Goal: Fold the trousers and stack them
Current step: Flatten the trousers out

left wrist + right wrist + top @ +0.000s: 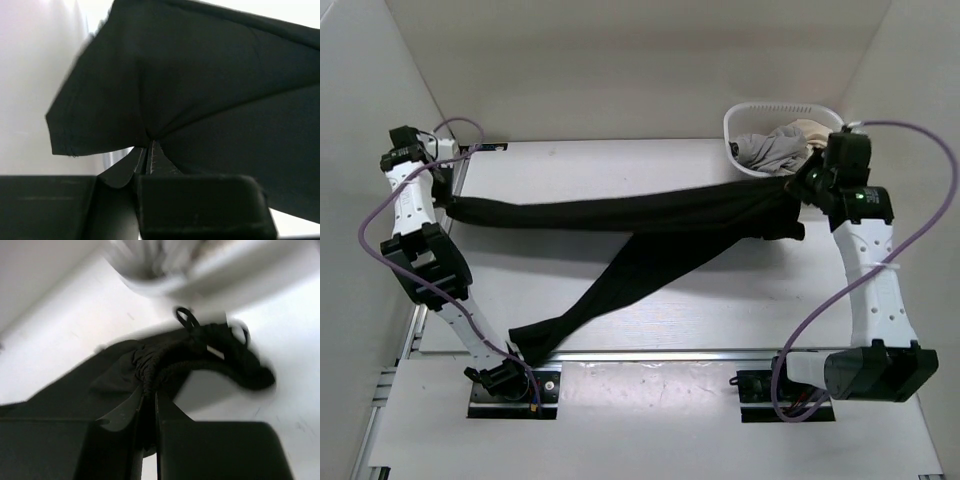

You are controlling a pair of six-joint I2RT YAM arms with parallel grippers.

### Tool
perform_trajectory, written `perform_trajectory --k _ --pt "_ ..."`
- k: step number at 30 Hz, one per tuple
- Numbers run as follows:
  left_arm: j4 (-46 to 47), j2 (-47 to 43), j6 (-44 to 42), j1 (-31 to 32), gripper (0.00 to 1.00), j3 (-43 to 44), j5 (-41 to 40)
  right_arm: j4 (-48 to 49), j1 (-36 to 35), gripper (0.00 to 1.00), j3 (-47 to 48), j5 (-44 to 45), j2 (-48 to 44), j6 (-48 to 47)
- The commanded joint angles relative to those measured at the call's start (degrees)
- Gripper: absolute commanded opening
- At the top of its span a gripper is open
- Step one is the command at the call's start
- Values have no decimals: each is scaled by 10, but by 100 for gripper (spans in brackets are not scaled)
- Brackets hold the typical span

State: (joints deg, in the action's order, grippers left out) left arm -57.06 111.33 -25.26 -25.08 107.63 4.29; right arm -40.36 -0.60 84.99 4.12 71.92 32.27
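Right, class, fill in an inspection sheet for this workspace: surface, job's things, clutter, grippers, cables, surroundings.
Surface: white table, partly covered.
Job's things: black trousers unfolded, one leg stretched across the far side, the other trailing to the near edge.
Clutter: white basket holding grey and beige clothes, far right.
Grippers: left gripper shut on a leg end; right gripper shut on the waistband.
Cables: a purple cable loops beside each arm.
Surroundings: white walls on three sides.

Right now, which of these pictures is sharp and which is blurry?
Top external view: sharp and evenly lit, though the trousers read as a flat black shape. Right wrist view: motion-smeared, the laundry basket a pale blur. Left wrist view: the trousers fill the frame, almost textureless, against a washed-out white background.
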Motion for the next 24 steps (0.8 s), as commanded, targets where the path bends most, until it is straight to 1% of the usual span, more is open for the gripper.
perform_trajectory --k 1,5,6,8,11,12,13,14,15,16,18,19,20,21,22,23,24 --pt "-12 -6 -17 -5 14 -21 -25 -19 4 0 -63 0 1 -14" --pt "-17 5 -17 -5 14 10 -31 -30 4 0 -62 -6 11 -14" --pt "-17 5 -17 -5 14 23 -32 -30 4 0 -56 3 11 -14" --pt "-17 5 -22 -5 14 34 -44 -45 4 0 -51 56 -2 -14" --pt "-17 -8 -23 -5 14 24 -53 -62 4 0 -49 96 -27 -20" --pt "-17 -8 -28 -5 14 14 -58 -62 4 0 -59 96 -33 -20" --pt "-17 -14 -28 -5 14 -14 -58 -69 4 0 -72 96 -33 -20" --pt "-17 -19 -28 -5 14 -30 -58 -69 4 0 -107 87 -40 -11" --pt "-17 -19 -28 -5 14 -59 -39 -69 4 0 -129 72 -40 -5" --pt "-17 -14 -28 -5 14 -67 -31 -45 4 0 -153 38 -40 1" --pt "-23 6 -23 7 14 -59 -18 1 4 0 -205 2 -14 26" --pt "-23 19 -23 13 14 -19 -18 21 4 0 -200 -18 35 33" --pt "-35 54 -23 22 14 13 -27 48 4 0 -179 -39 67 33" --pt "-62 75 -23 44 14 103 -41 49 -9 0 -91 -53 135 33" --pt "-75 97 -23 55 14 156 -49 49 -14 0 -28 -54 168 33" --pt "-85 139 -23 66 14 208 -57 36 -14 0 41 -60 200 27" --pt "-85 154 -17 76 14 257 -71 30 -14 0 115 -65 229 27"
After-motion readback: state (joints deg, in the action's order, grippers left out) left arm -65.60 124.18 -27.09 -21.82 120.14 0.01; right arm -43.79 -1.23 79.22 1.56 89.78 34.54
